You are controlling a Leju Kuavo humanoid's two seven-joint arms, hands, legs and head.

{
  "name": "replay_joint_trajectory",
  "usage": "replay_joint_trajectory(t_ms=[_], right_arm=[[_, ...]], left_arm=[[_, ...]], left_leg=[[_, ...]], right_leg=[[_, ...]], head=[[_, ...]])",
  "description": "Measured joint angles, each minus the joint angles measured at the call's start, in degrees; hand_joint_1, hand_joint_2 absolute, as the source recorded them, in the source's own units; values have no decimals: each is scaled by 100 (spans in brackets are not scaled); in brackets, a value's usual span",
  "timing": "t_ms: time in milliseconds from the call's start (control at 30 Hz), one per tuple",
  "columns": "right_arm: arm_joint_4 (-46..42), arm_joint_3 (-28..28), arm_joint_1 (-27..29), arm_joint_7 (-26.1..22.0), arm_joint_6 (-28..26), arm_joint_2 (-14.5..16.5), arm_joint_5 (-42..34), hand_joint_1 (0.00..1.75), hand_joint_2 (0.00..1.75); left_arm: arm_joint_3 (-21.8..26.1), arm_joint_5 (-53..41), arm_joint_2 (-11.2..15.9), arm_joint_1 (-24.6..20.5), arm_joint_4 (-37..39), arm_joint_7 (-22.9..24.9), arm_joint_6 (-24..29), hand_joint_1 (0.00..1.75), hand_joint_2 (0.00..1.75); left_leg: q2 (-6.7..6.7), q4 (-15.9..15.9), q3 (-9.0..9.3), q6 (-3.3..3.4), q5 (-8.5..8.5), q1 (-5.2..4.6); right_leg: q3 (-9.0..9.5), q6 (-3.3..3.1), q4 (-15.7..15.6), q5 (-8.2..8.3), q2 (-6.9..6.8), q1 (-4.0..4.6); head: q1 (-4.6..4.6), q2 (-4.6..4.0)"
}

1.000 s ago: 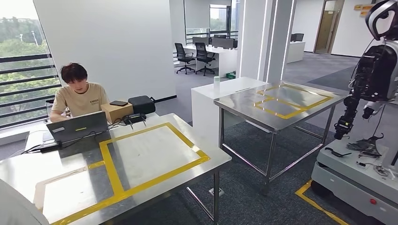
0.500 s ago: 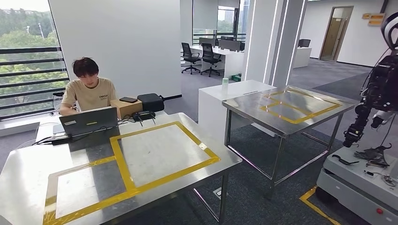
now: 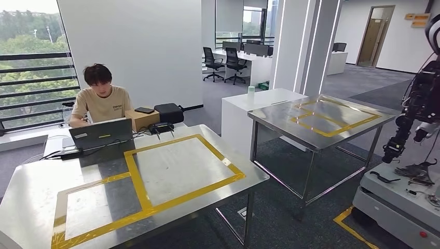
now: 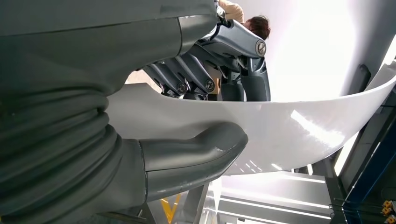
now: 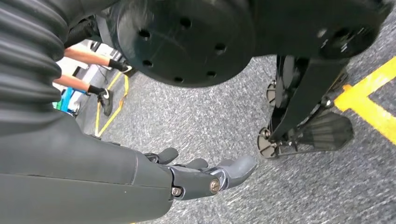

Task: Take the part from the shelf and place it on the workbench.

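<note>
My left hand grips the white curved part, thumb beneath it, dark fingers over its upper edge. My right hand hangs over grey carpet, holding nothing, fingers loosely apart. Ahead I see the workbench with yellow tape rectangles. At its far side a person sits behind a laptop. Further off stand a second steel table and another robot.

Brushed-steel workbench — glossy white part
</note>
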Motion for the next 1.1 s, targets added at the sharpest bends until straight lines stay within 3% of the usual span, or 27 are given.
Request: replay_joint_trajectory(t_ms=[67,133,300,367,467,500,533,600,633,667,700,800,867,900,967,1033,1067,1100], right_arm=[[0,0,-1,12,-4,1,-37,0,175],[1,-2,-11,12,-7,20,-74,0,175],[2,-54,-22,-97,-7,44,-203,0,175],[2,-80,-23,-135,-7,44,-221,0,175],[2,-121,-12,-118,-7,51,-213,0,175],[2,-130,-3,-111,-7,58,-208,0,175],[2,-137,6,-109,-7,66,-204,0,175],[2,-143,21,-110,-7,91,-202,0,175],[3,-144,17,-111,-7,101,-202,0,175],[3,-146,10,-111,-7,109,-202,0,175],[4,-148,5,-110,-7,114,-203,0,175],[4,-152,-14,-110,-7,121,-203,0,175],[4,-154,-24,-110,-7,123,-204,0,175],[4,-154,-24,-110,-7,124,-205,0,175],[4,-155,-16,-108,-6,125,-208,0,175],[4,-159,13,-105,-6,128,-227,0,175],[4,-165,30,-104,-7,130,-241,0,175],[4,-174,45,-104,-7,132,-255,0,175]], left_arm=[[-22,2,-3,-57,54,13,-15,175,175],[-57,16,12,-135,118,1,-36,175,175],[-262,110,83,-474,404,-66,5,175,175],[-314,122,91,-540,476,-87,64,175,175],[-334,127,105,-502,531,-123,96,175,175],[-334,127,108,-478,541,-127,101,175,175],[-334,128,110,-462,545,-130,105,175,175],[-334,133,128,-446,542,-132,105,175,175],[-334,137,139,-439,536,-136,105,175,175],[-335,141,153,-435,528,-139,104,175,175],[-336,144,162,-430,522,-145,102,175,175],[-337,145,172,-417,515,-150,96,175,175],[-337,145,175,-413,508,-152,91,175,175],[-338,145,173,-411,505,-152,90,175,175],[-341,145,168,-412,510,-149,87,175,175],[-351,134,162,-414,518,-141,86,175,175],[-365,125,158,-420,524,-134,85,175,175],[-385,114,154,-430,530,-127,84,175,175]], left_leg=[[-24,37,-1,-63,-24,20],[-45,94,-12,-164,-74,21],[-51,145,9,-361,-149,60],[-26,575,-195,-392,-301,62],[-18,1611,-860,-380,-527,47],[-18,1719,-995,-366,-454,41],[-18,1616,-1027,-345,-277,34],[-5,972,-847,-287,232,5],[10,658,-715,-260,376,-25],[26,427,-600,-229,401,-53],[33,326,-534,-203,324,-77],[-6,139,-346,-86,145,-81],[-29,66,-147,-23,45,-72],[-30,40,-53,-6,-18,-73],[-36,18,135,13,-167,-83],[-55,10,370,21,-347,-95],[-68,9,503,22,-444,-101],[-77,6,623,19,-543,-107]], right_leg=[[316,14,-631,348,3,-41],[611,-14,-1229,520,32,-43],[728,-250,-1374,463,39,8],[810,-335,-1394,434,37,-1],[934,-387,-1394,319,44,28],[993,-388,-1394,265,48,37],[1063,-383,-1395,206,51,43],[1239,-359,-1412,63,51,45],[1307,-331,-1430,-4,48,49],[1356,-298,-1464,-56,43,49],[1404,-260,-1502,-78,33,51],[1490,-148,-1446,-3,10,58],[1225,-128,-954,52,21,54],[961,-130,-586,20,30,55],[368,-125,-2,-216,38,65],[-46,-115,49,-417,42,68],[-150,-122,-138,-338,44,67],[-201,-140,-420,-71,48,69]], head=[[1,0],[-1,0],[-2,0],[-4,0],[-7,0],[-7,0],[-7,0],[-5,0],[-8,-2],[-8,-3],[-7,-3],[8,1],[16,1],[20,1],[19,1],[20,1],[21,1],[22,1]])
